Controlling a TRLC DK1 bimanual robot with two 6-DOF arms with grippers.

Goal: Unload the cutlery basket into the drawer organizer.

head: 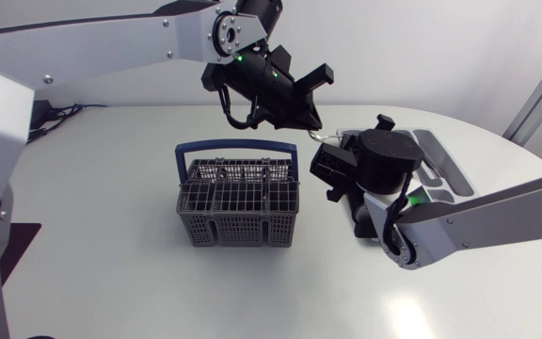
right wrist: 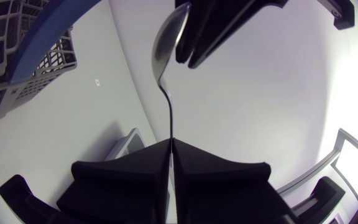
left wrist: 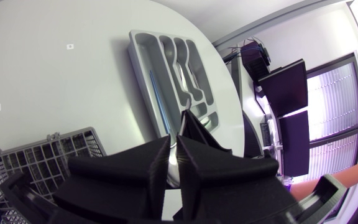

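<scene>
A metal spoon hangs in the air between my two grippers, right of the basket. My right gripper is shut on its thin handle. My left gripper comes in from above, and its fingers are beside the spoon's bowl, not around it. In the left wrist view its fingers stand almost together. The grey cutlery basket with a blue handle stands mid-table. The grey drawer organizer lies to the right, largely hidden behind my right arm in the head view.
The basket is close beside both grippers, its blue handle upright. The organizer reaches toward the table's right edge. Open white tabletop lies in front of the basket and to its left.
</scene>
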